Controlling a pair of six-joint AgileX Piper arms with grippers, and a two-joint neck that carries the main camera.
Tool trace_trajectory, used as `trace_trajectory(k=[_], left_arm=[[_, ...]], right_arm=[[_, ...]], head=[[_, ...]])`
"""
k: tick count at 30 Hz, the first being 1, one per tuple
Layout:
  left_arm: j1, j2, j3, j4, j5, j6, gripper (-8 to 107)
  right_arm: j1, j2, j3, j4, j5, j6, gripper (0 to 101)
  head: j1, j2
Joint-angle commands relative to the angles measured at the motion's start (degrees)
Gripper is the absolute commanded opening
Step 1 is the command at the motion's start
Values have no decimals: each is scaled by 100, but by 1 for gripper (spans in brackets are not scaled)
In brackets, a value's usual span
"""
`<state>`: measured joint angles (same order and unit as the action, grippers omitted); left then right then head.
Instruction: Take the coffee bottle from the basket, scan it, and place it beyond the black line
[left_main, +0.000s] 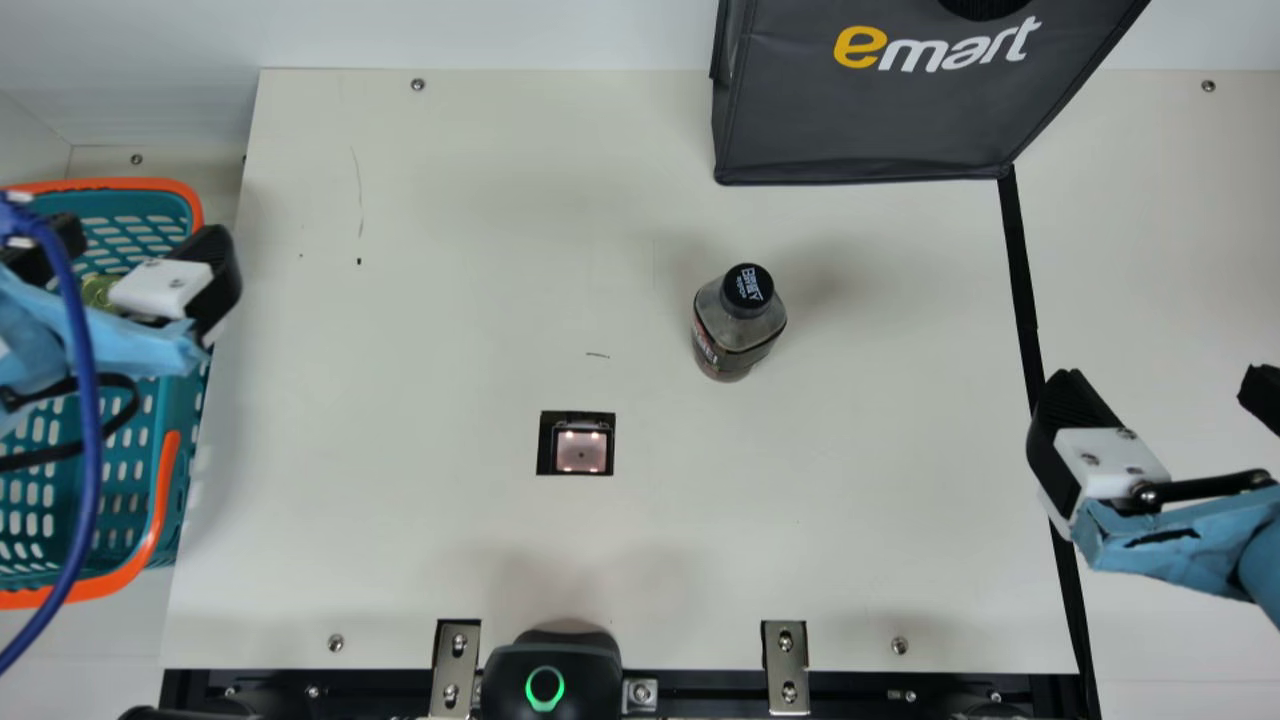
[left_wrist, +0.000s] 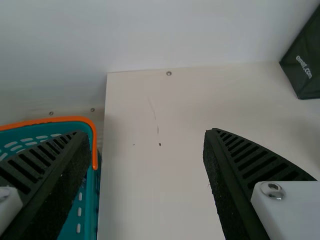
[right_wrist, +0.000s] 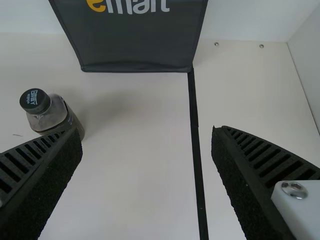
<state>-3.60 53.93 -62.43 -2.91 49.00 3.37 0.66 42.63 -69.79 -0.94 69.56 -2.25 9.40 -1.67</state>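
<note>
Worktop (left_main: 460, 540): pale cream, flat, marked with a few small dark scratches and fitted with screws, two metal brackets (left_main: 785, 665) on the edge nearest the robot. White wall (left_main: 480, 35) rises at the far side, beyond the bottle (left_main: 738, 330). The bottle, dark and black-capped, stands upright on the worktop, on the robot's side of the bag (left_main: 880, 110) and to the left of the black line (left_main: 1018, 270). The scanner (left_main: 580, 450), a small lit square set in the worktop, lies left of the bottle and nearer the robot; a black device (left_main: 548, 680) with a green ring light sits farther in that same direction, at the near edge. The basket (left_main: 182, 410), teal with an orange rim, is well to the bottle's left. Left arm, blue-wrapped with a blue cable across it: its gripper (left_main: 140, 258) is above the basket, well left of the bottle, fingers spread and directed away from the robot. Right arm, also blue-wrapped, comes in from the right; its gripper (left_main: 1165, 395) is right of the bottle and slightly nearer the robot, likewise spread, the black line running between its fingers in the right wrist view.
</note>
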Motion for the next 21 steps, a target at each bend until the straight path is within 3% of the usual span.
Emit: trace_trajectory(k=[1, 9, 15, 18, 21], left_arm=[[350, -95, 14, -279, -2, 355, 90], [1691, -546, 98, -1553, 396, 1560, 90], [3165, -1069, 343, -2892, 1321, 3136, 90], [4160, -1383, 506, -3673, 2070, 4102, 90], [4353, -1557, 1059, -3921, 2090, 4645, 90]], right_arm=[[0, 0, 0, 0, 0, 0, 91], [0, 0, 0, 0, 0, 0, 91], [0, 0, 0, 0, 0, 0, 91], [0, 0, 0, 0, 0, 0, 91], [0, 0, 0, 0, 0, 0, 91]], head=[[-148, 9], [-148, 9], [-148, 9], [-148, 9], [-148, 9]])
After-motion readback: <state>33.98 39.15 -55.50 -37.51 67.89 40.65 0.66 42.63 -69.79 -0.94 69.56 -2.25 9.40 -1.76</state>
